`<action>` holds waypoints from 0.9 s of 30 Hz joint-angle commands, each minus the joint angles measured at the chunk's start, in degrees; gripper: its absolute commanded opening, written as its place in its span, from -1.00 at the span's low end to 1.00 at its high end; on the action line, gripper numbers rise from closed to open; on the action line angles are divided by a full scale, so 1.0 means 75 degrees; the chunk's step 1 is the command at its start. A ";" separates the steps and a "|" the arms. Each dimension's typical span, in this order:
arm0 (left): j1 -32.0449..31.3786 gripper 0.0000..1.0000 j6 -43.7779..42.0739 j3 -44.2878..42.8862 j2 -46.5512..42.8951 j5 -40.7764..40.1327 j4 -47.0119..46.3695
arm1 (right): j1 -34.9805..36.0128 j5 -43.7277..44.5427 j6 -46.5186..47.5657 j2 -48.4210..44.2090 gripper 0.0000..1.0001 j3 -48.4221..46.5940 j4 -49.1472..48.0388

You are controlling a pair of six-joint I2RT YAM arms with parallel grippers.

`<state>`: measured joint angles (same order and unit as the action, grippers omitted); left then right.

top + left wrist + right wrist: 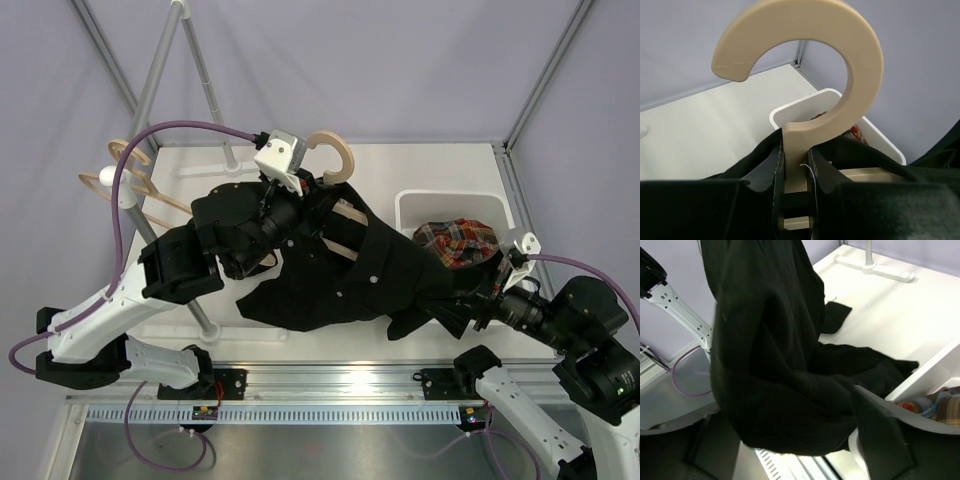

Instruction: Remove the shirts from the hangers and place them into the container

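My left gripper (297,188) (795,200) is shut on the neck of a beige wooden hanger (338,158) (850,65), with its round hook sticking up past the fingers. The black shirt (340,270) (770,340) still hangs on that hanger and drapes down to the right. At the shirt's lower right end my right gripper (468,300) (785,410) is open, its fingers (880,440) spread wide with black cloth hanging between them. The white container (420,200) (790,107) (925,375) stands at the right and holds the plaid shirt (460,240) (935,407).
Two bare wooden hangers hang on the white rack at the left. The rack's white foot (875,270) stands on the table. The slotted metal rail (320,410) runs along the near edge.
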<state>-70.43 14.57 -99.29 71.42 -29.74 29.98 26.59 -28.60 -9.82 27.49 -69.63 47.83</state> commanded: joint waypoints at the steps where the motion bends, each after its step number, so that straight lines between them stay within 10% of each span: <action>1: 0.0004 -1.00 -0.0219 -0.0274 -0.0300 -0.0301 -0.0481 | 0.0017 -0.0264 -0.0120 -0.0453 0.54 0.0248 -0.0202; 3: 0.0004 -1.00 -0.0220 -0.0227 -0.0311 -0.0301 -0.0493 | 0.0017 -0.0230 -0.0073 -0.0571 0.00 0.0237 -0.0132; 4: 0.0004 -1.00 -0.0231 -0.0227 -0.0300 -0.0312 -0.0505 | 0.0017 -0.0160 -0.0073 -0.0571 -0.61 0.0178 0.0019; 6: 0.0004 -1.00 -0.0290 -0.0262 -0.0288 -0.0348 -0.0493 | 0.0017 -0.0206 -0.0108 -0.0547 -0.97 0.0108 0.0219; 14: 0.0004 -1.00 -0.0630 -0.0449 -0.0206 -0.0769 -0.0493 | 0.0017 0.0658 -0.0214 -0.1658 -1.00 0.0015 0.0922; 21: 0.0004 -1.00 -0.0396 -0.0005 -0.0557 -0.0243 -0.0856 | 0.0017 0.5272 -0.1115 -0.3617 -1.00 -0.0794 0.1027; 27: 0.0004 -1.00 -0.0196 0.0113 -0.0944 0.0226 -0.1429 | 0.0017 0.6392 -0.1842 -0.4472 -1.00 -0.0643 0.2000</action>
<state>-72.79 15.40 -97.32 70.57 -22.39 25.82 26.57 5.17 -19.73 0.36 -74.43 57.84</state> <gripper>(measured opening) 0.184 0.025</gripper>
